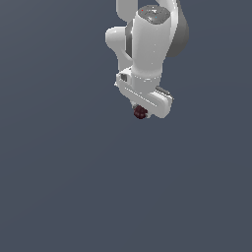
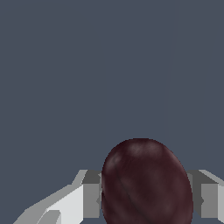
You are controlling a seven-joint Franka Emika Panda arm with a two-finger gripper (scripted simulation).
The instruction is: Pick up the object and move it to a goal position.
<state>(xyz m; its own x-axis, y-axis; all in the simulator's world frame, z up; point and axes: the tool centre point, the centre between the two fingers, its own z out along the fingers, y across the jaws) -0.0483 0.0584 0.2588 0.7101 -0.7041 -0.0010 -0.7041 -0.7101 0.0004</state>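
Wrist view fills low down with the object, a dark maroon egg-shaped lump with faint ridges, sitting between the two grey fingertips, one on each flank. Jaws clenched on it, pads looking pressed against both sides with no gap to be seen. Exterior view shows the white arm pointing downward, the gripper at its end and the same maroon lump peeking out just beneath the hand. No table edge, no corner and no goal marker visible anywhere; only a flat slate-grey backdrop, so whether the lump hangs clear of a surface cannot be told.

Step in hand, by judgement: carrying the grasped lump toward the goal. For doing it well: keep the squeeze steady, since a round, smooth-sided shape can roll or squirt out of flat pads if the grip slackens. Move smoothly, without jerks or sudden wrist turns. Hold the hand's downward pose throughout. Slow before arrival, and settle on the goal before any release.
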